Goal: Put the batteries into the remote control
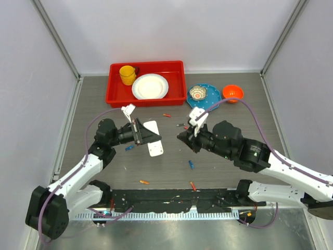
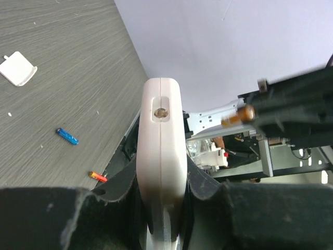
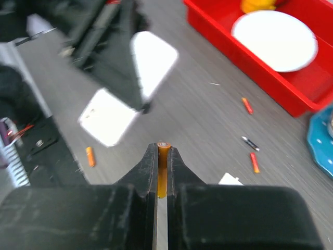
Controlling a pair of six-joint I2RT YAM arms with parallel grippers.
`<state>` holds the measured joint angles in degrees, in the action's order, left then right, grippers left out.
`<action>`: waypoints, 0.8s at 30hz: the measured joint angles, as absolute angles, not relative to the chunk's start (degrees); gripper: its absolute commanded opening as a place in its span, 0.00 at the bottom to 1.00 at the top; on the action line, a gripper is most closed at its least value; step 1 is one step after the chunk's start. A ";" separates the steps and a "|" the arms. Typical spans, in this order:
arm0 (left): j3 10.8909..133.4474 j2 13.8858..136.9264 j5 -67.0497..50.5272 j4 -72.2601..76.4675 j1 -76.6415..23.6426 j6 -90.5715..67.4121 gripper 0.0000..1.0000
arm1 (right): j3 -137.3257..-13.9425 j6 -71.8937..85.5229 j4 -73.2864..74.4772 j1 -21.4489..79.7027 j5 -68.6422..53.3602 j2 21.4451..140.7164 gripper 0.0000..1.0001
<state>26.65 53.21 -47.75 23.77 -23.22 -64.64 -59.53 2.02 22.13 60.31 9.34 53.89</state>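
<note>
One orange battery (image 3: 163, 159) poised for loading, mid-table.
The left gripper (image 1: 139, 133) clamps the white remote control (image 2: 161, 156), held off the table at nine o'clock of the right gripper (image 1: 183, 136), which pinches that battery; next, I judge, the cell must be lined up end-on with the remote's bay.

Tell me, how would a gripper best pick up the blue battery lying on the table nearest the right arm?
Grip the blue battery at mid-length, coming straight down from above. It lies flat on the table with bare surface along both long sides, so jaws can drop either side and close across its slim width. Held end to end, the little round cylinder would probably slip.
</note>
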 measured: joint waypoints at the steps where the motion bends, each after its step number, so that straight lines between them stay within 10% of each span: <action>1: 27.53 54.85 -48.07 23.97 -23.22 -65.17 0.00 | -59.66 1.39 22.76 61.89 8.99 53.21 0.01; 24: 37.28 66.70 -59.57 20.47 -30.72 -61.56 0.00 | -55.64 -19.59 16.10 77.91 3.97 58.83 0.01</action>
